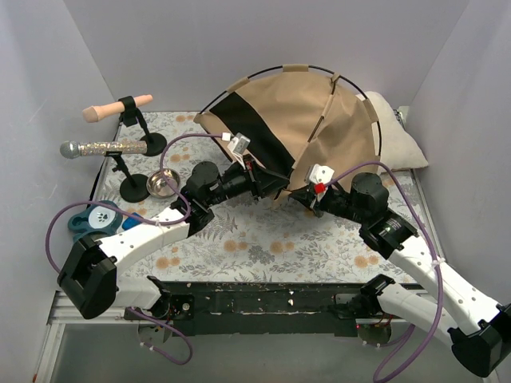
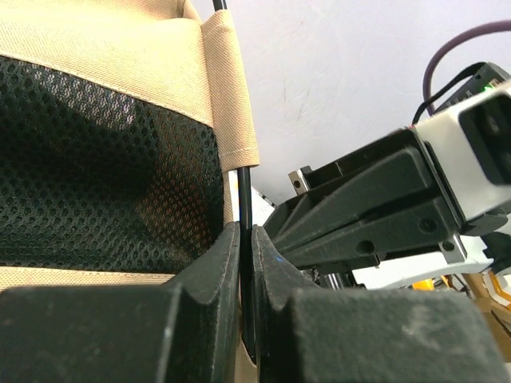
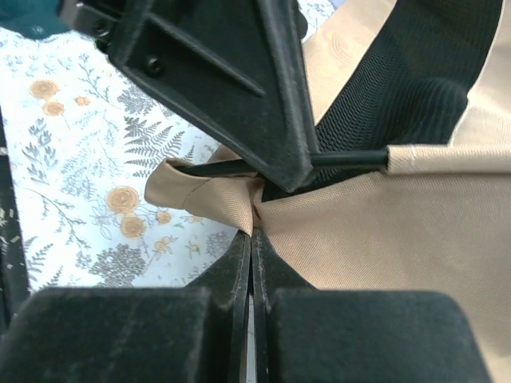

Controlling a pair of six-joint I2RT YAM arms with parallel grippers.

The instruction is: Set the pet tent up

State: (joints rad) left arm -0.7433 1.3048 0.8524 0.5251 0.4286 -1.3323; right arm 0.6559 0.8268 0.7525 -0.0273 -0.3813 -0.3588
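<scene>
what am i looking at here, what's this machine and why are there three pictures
These are two white robot arms bolted side by side. The wide picture looks down from above; the two close-ups come from a camera on each wrist. The left gripper is shut on a thin black flexible pole of the tan fabric pet tent; the right gripper pinches the tent's cloth. Also on the floral tablecloth: a glittery silver microphone on a stand, a small metal bowl and a cream pillow.

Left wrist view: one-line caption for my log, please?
Left gripper shut on the thin black pole just outside the tan sleeve of the pet tent.
</scene>
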